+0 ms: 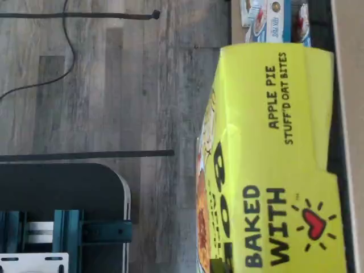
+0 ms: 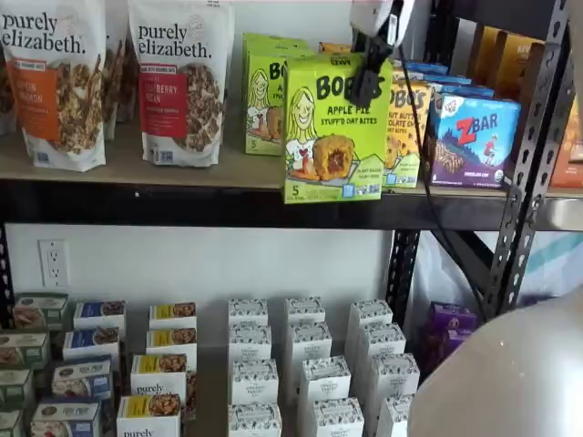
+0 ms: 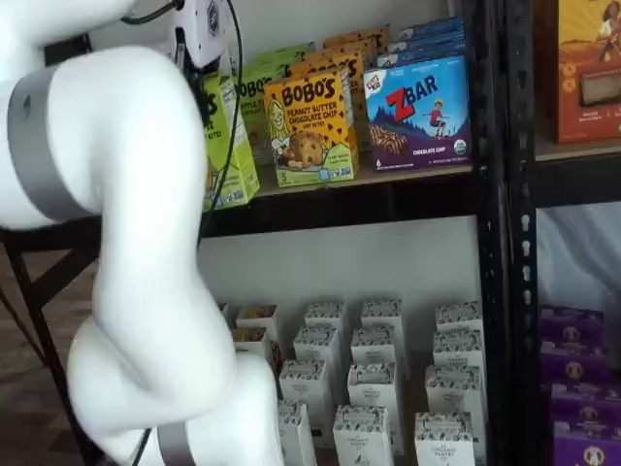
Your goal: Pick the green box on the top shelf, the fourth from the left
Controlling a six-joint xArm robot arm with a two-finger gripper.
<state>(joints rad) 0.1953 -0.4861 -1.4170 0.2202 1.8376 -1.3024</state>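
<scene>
Gripper (image 2: 366, 80) is clamped on the green box (image 2: 335, 127), black fingers pinching its top edge from above (the white body runs out of the frame above). The box sits at the front edge of the top shelf (image 2: 182, 205); its lower face overlaps the black front rail in a shelf view, so it looks pulled forward, out of line with the boxes behind. Whether its base rests on the board or is already clear can't be told. The wrist view shows its lime top panel (image 1: 273, 165) close up, wood floor beyond.

Judged step: grasp done, extraction under way. Next move calls for a straight pull out toward the camera with a slight lift so the base clears the rail, keeping the carton level and off the orange-yellow Bobo's box (image 2: 407, 127) just beside it.

Counts on the top shelf, as far as visible:
- purely elizabeth granola bags (image 2: 180, 77): two facing front, more edges partly hidden behind.
- Green Bobo's cartons: the gripped one, plus a second (image 2: 264, 96) behind it toward the bags and what looks like a third top behind that.
- Orange-yellow Bobo's peanut butter: one front box in both shelf views, at least one more behind.
- Blue ZBar box (image 2: 474, 137): one in front, blue tops stacked behind it.

Lower shelf: rows of small white cartons (image 2: 305, 364), too many overlapping to count cleanly.
</scene>
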